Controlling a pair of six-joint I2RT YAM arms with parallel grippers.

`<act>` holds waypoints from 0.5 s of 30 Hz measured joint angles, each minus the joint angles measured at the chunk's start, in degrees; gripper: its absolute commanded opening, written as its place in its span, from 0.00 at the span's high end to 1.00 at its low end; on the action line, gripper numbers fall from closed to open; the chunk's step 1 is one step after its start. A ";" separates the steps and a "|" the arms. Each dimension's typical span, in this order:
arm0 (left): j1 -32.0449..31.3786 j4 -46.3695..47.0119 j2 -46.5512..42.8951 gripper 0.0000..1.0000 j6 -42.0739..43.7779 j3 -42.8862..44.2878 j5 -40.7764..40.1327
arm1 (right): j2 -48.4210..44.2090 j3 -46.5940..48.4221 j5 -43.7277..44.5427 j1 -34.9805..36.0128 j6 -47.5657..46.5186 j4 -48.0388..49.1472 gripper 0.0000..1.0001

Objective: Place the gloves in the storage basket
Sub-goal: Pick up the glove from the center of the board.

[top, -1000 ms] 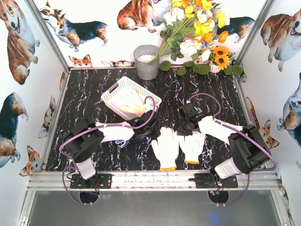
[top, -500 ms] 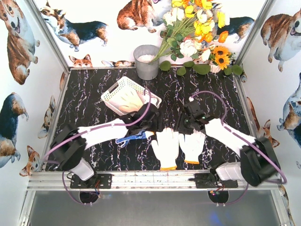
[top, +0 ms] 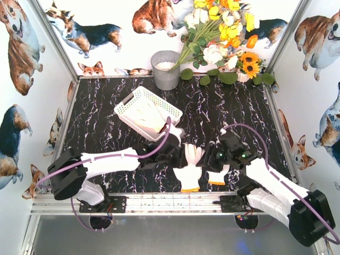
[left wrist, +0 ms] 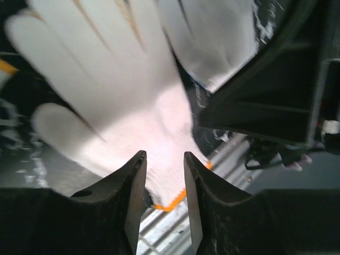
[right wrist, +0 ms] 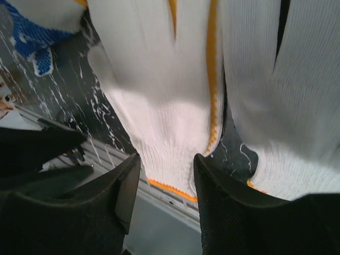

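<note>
Both arms have swung inward over the gloves point(top: 189, 169), a white pair lying side by side just behind the front rail. The left gripper point(left wrist: 163, 159) and right gripper point(right wrist: 166, 164) both hang released, jaws parted with nothing between them, seemingly above the same glove. If both close, they could collide or tug one glove two ways. A blue-dotted glove point(right wrist: 29, 37) lies just left. Farther back, the storage basket point(top: 127, 106) holds a cream glove point(top: 147, 114).
</note>
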 measured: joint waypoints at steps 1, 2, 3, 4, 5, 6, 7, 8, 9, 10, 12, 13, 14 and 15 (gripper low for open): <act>-1.16 0.81 0.48 0.74 -0.68 -0.07 0.46 | -0.68 -1.14 -0.70 0.26 0.72 0.28 0.52; -2.27 1.81 1.09 0.75 -1.55 -0.09 0.96 | -1.14 -2.25 -1.36 0.68 1.64 0.76 0.52; -3.04 2.84 1.70 0.76 -2.08 -0.22 1.38 | -1.33 -3.37 -1.97 1.36 2.58 1.25 0.52; -3.58 3.91 2.36 0.77 -2.75 -0.44 1.84 | -1.27 -4.26 -2.36 2.10 3.26 1.86 0.52; -3.87 4.57 2.97 0.79 -3.23 -0.70 2.19 | -1.14 -5.07 -2.73 2.86 4.09 2.45 0.52; -4.00 5.44 3.56 0.80 -3.76 -1.14 2.38 | -1.05 -5.86 -3.10 3.58 4.76 3.13 0.52; -4.11 6.03 4.07 0.81 -4.22 -1.64 2.54 | -0.87 -6.49 -3.34 4.28 5.49 3.78 0.52; -4.22 6.51 4.50 0.81 -4.59 -2.10 2.67 | -0.76 -7.10 -3.45 4.87 6.08 4.39 0.52; -4.35 6.95 4.96 0.81 -4.98 -2.51 2.80 | -0.76 -7.63 -3.50 5.42 6.69 4.94 0.52; -4.46 7.28 5.40 0.82 -5.38 -2.84 2.78 | -0.83 -8.07 -3.48 5.79 7.34 5.44 0.52; -4.98 8.13 6.36 0.82 -5.92 -3.63 2.78 | -0.94 -9.01 -3.43 6.08 8.17 6.58 0.52; -5.27 8.68 6.73 0.82 -6.12 -4.07 2.82 | -1.07 -9.46 -3.43 6.14 8.68 6.99 0.52; -5.55 9.40 7.08 0.83 -6.32 -4.85 2.91 | -1.31 -9.94 -3.34 6.16 9.05 7.19 0.52; -5.77 10.05 7.34 0.83 -6.60 -5.84 3.08 | -1.60 -10.38 -3.28 6.16 9.35 7.34 0.52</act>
